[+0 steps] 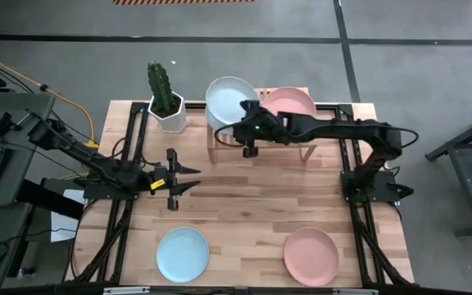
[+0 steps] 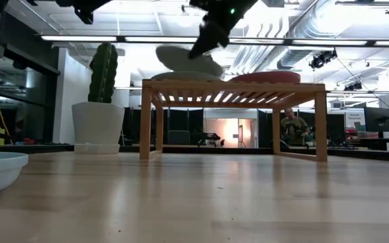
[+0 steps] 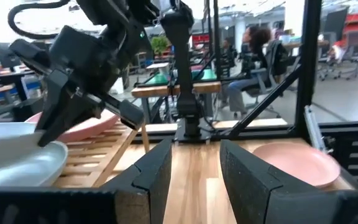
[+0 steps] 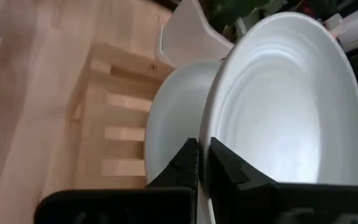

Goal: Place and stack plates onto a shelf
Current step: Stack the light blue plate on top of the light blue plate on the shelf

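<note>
A pale mint plate (image 1: pixel 229 93) is tilted in my right gripper (image 4: pixel 199 158) above a second pale plate (image 1: pixel 217 117) that lies on the left half of the wooden shelf (image 2: pixel 231 91). Pink plates (image 1: pixel 292 102) rest on the shelf's right half. On the table near its front edge lie a light blue plate (image 1: pixel 182 254) and a pink plate (image 1: pixel 310 256). My left gripper (image 1: pixel 195 178) hovers open over the middle left of the table, pointing right and touching nothing. My right gripper pinches the tilted pale plate by its rim (image 4: pixel 211 134), one finger inside the bowl and one on the underside. The fingers come from the table's right, slanting down. The plate is tilted, its held edge high and its far edge low over the plate beneath (image 2: pixel 184 75).
A cactus in a white hexagonal pot (image 1: pixel 167 102) stands just left of the shelf at the table's far edge. Bare wood (image 1: pixel 252 205) lies between the shelf and the two front plates. People sit at desks in the room behind.
</note>
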Robot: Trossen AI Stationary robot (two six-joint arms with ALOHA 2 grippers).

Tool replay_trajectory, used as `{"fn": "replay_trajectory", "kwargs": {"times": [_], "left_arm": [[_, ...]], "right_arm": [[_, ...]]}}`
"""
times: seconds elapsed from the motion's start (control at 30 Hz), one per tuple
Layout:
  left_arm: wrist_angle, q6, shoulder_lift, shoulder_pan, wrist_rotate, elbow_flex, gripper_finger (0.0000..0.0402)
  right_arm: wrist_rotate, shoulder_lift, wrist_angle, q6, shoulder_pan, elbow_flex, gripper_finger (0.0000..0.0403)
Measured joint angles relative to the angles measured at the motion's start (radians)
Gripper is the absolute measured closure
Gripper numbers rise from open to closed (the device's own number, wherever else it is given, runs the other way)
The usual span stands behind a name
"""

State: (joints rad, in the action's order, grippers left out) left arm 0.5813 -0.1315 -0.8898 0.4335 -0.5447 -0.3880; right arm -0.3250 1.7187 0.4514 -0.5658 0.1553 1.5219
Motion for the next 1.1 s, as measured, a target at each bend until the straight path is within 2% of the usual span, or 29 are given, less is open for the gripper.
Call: {"fn": "replay_trajectory", "kwargs": {"times": [0.23, 0.47, 0.93, 1.1], "left_arm": [[-0.04, 0.026, 0.0, 0.0, -0.047, 0.0, 0.0273], [-0.04, 0.026, 0.0, 0.0, -0.049, 0.0, 0.0273], [-0.04, 0.027, 0.0, 0.0, -0.049, 0.0, 0.0273], [-0.04, 0.027, 0.0, 0.0, -0.049, 0.0, 0.0273]], "right_arm": [[0.003, 0.07, 0.048, -0.018, 0.002, 0.057, 0.0403], [0.004, 0.064, 0.117, 0.005, -0.001, 0.061, 0.0403], [0.002, 0.063, 0.116, 0.008, -0.028, 0.061, 0.0402], [-0.03, 0.063, 0.117, 0.012, -0.027, 0.061, 0.0367]]}}
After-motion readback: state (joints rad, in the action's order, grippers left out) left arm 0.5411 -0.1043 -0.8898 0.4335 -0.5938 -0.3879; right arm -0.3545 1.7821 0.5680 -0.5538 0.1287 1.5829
